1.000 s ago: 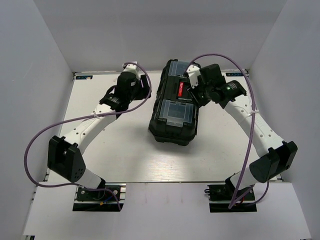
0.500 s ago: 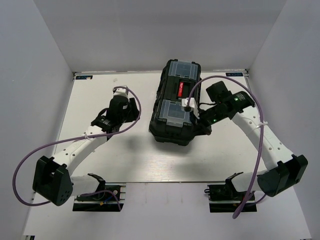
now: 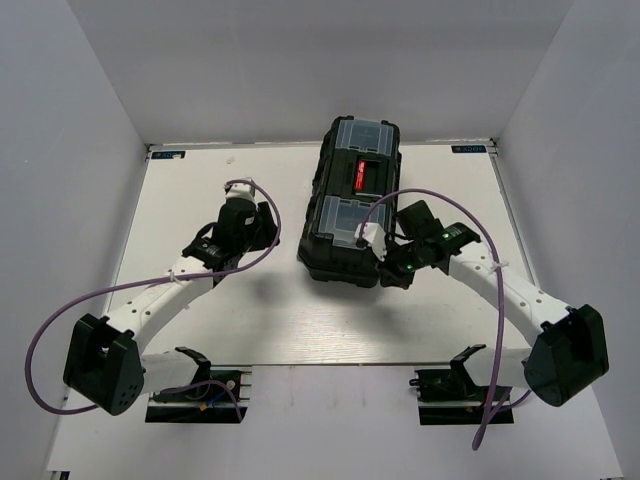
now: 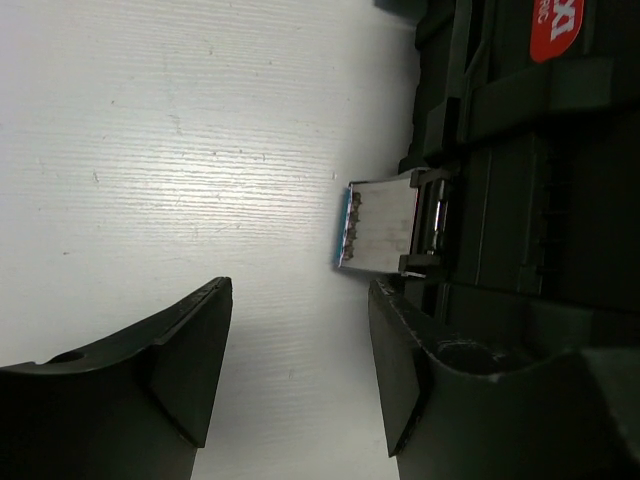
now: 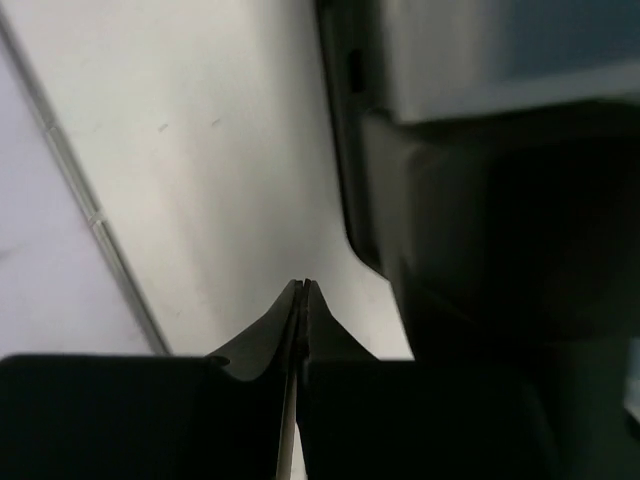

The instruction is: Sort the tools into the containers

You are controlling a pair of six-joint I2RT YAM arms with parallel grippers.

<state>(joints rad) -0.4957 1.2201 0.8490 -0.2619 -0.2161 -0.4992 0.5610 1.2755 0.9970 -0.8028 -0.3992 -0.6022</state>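
Right end effector (image 5: 301, 290) retreated beside closed black, clear-lidded toolbox (image 3: 335, 255).

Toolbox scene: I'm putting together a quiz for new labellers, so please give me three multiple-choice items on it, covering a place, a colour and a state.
1. Where does the toolbox stand?
A. On the table, towards its far edge, about mid-width
B. At the near left corner
C. On the floor

2. What colour is the mark on the toolbox's top handle?
A. Blue
B. Red
C. Yellow

3. What state is the right end effector in?
A. Wide open
B. Shut on a wrench
C. Shut, with nothing between its fingers

Answers:
1. A: the top view shows it reaching the table's far edge, about mid-width.
2. B: the top view shows a red patch on the black handle.
3. C: the right wrist view shows the fingertips pressed together with nothing held.
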